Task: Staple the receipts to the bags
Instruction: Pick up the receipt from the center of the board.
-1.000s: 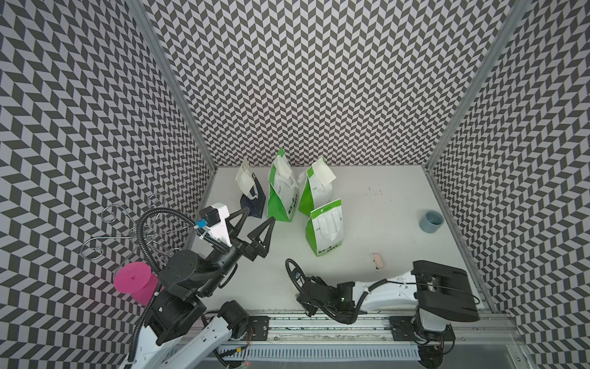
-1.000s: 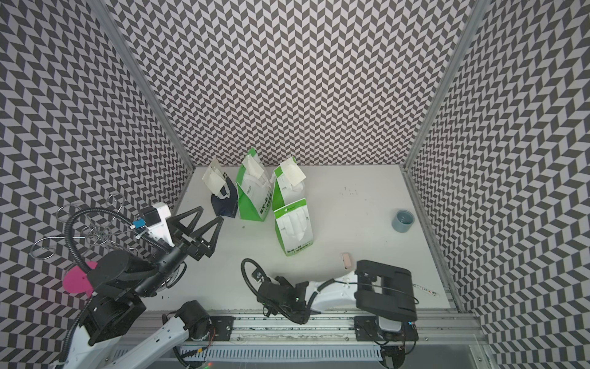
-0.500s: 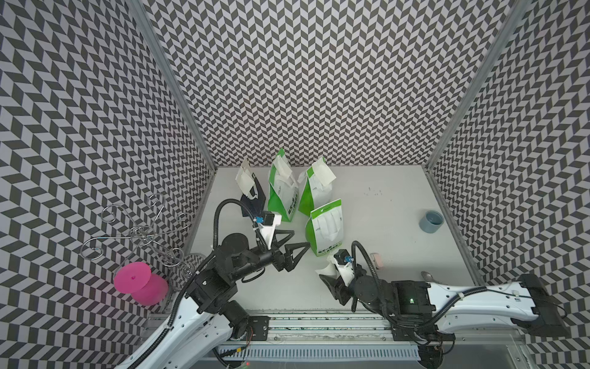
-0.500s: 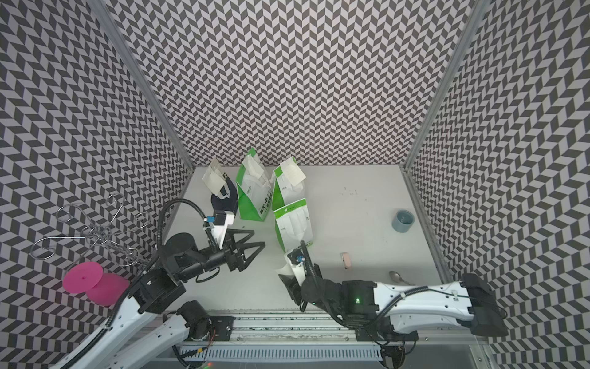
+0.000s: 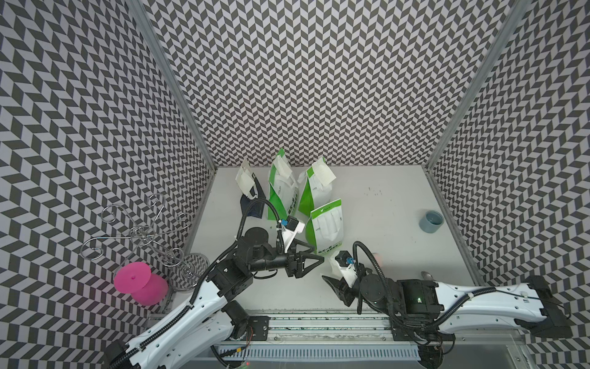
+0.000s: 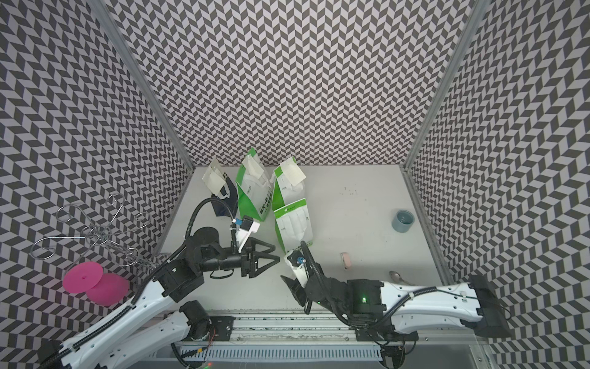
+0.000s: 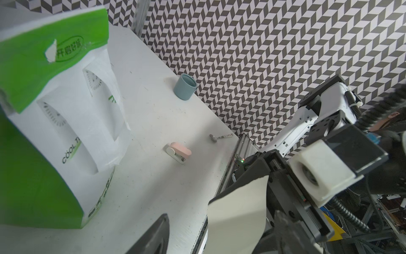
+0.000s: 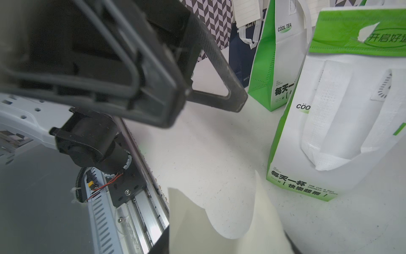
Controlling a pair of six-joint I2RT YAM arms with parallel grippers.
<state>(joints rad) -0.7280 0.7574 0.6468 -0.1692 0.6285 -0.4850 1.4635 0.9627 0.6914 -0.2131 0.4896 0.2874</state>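
Right claw [image 5: 333, 285] pinches a curled cream receipt [image 7: 237, 211] well above the bench [image 5: 383, 207]. Left claw [image 5: 316, 254] faces it, jaws spread wide and empty, close to the paper. Just beyond both claws stands a green bag [image 5: 325, 223], upright, touched by neither.

On my counter [image 5: 383, 207], three bags stand in a row at the far left: left bag [image 5: 249, 209], middle bag [image 5: 277, 191], right bag [image 5: 314, 191]. Each has a slip at its top: left receipt [image 5: 245, 179], middle receipt [image 5: 283, 167], right receipt [image 5: 324, 172]. A fourth bag [image 5: 325, 223] stands before the right bag. The stapler [image 6: 345, 260] lies right of it and nearer me. The spoon [image 6: 397, 277] is farther right by the near edge, and the cup [image 5: 431, 221] is at the right edge. Before the fourth bag my right pincer [image 5: 333, 285] grips the last receipt [image 8: 197, 220]. My left pincer [image 5: 316, 255] sits just left of it.
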